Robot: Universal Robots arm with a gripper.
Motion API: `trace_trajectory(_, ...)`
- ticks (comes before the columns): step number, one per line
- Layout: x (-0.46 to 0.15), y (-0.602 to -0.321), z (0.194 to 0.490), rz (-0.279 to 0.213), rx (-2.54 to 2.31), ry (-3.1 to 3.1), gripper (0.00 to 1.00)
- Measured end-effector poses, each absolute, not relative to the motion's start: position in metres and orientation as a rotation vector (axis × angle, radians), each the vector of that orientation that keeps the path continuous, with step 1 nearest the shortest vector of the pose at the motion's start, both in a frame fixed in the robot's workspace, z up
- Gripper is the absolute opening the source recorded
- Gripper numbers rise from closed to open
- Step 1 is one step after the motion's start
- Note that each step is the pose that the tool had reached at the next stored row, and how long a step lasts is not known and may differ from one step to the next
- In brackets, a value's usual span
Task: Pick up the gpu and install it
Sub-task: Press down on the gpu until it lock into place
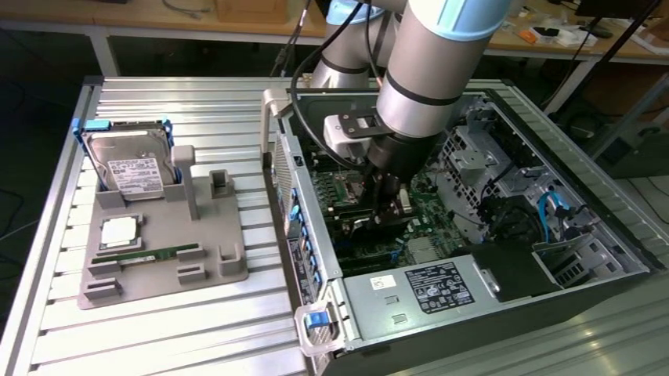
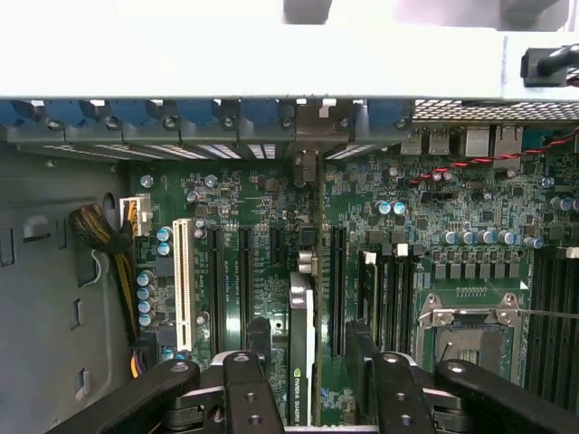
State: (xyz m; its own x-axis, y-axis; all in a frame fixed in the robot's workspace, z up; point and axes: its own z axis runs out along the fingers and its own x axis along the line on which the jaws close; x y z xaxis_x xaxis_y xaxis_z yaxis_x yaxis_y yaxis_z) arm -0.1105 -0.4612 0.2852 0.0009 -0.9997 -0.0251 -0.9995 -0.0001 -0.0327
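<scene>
While the gray tray (image 1: 157, 258) on the desk (image 1: 63, 329) at the exterior view's left carries a hard drive (image 1: 131, 168), the claw (image 2: 308, 362) reaches into the open computer case (image 1: 585, 258), pinching the gpu (image 2: 301, 348) edge-on, upright over the motherboard (image 2: 271, 226) and its black slot (image 2: 183, 285).

I see a hard drive (image 1: 133, 168) upright in the grey holder tray (image 1: 159, 270), a CPU (image 1: 118, 232) and RAM stick (image 1: 157, 255) flat on it, open computer case (image 1: 585, 188) beside
</scene>
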Motion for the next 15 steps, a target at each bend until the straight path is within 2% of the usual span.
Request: trace_trajectory(15,-0.1105,-0.4612,0.2852,-0.014,-1.999,2.371,0.47)
